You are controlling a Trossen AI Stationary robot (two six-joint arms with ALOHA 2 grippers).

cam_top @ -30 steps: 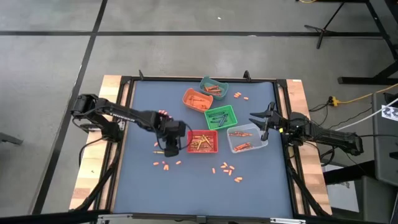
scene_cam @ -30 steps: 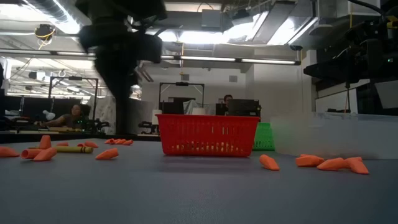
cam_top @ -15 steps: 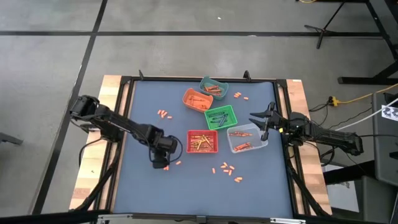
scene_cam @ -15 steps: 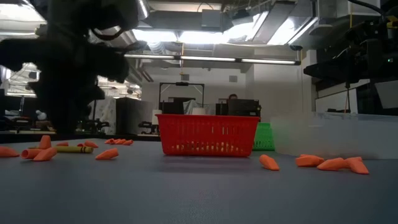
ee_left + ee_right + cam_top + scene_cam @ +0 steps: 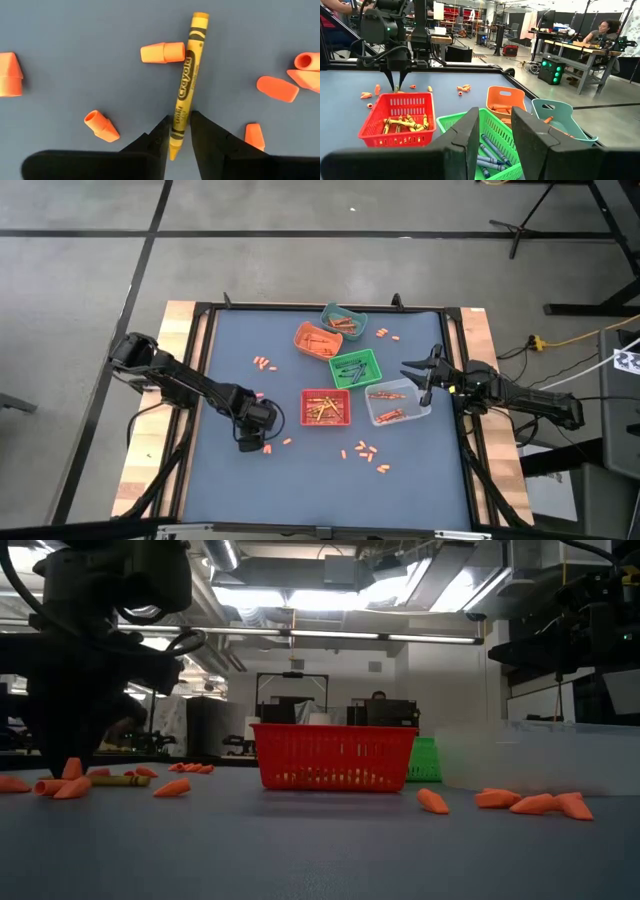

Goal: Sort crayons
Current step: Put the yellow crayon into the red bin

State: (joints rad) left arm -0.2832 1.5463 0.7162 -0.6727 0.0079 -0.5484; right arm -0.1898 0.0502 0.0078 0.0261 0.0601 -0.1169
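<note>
The left gripper (image 5: 251, 444) is low over the blue table (image 5: 240, 350), in the lower left part of the high view, just left of the red bin (image 5: 326, 407). In the left wrist view its two dark fingers (image 5: 159, 135) stand on both sides of a yellow crayon (image 5: 184, 90) that lies flat on the table. The jaws are narrow around the lower end of this crayon and seem to touch it, but I cannot tell if they grip it already. Around the crayon lie several small orange stubs (image 5: 162, 52), close to it but loose on the table. In the low view the same gripper shows at the left of the frame, standing down among the orange pieces, with the yellow crayon near its foot.

The right gripper (image 5: 420, 376) waits at the right edge of the table, beside the clear bin (image 5: 398, 403). Its fingers (image 5: 465, 137) stand apart with a gap between them and hold nothing.

More crayons lie in the red bin, in the green bin (image 5: 355, 368), in the orange bin (image 5: 316, 339) and in the teal bin (image 5: 343, 320), all grouped in the middle of the table. Loose orange stubs also lie in small groups at the lower middle (image 5: 366, 453) and the upper left (image 5: 264, 363) of the table.
</note>
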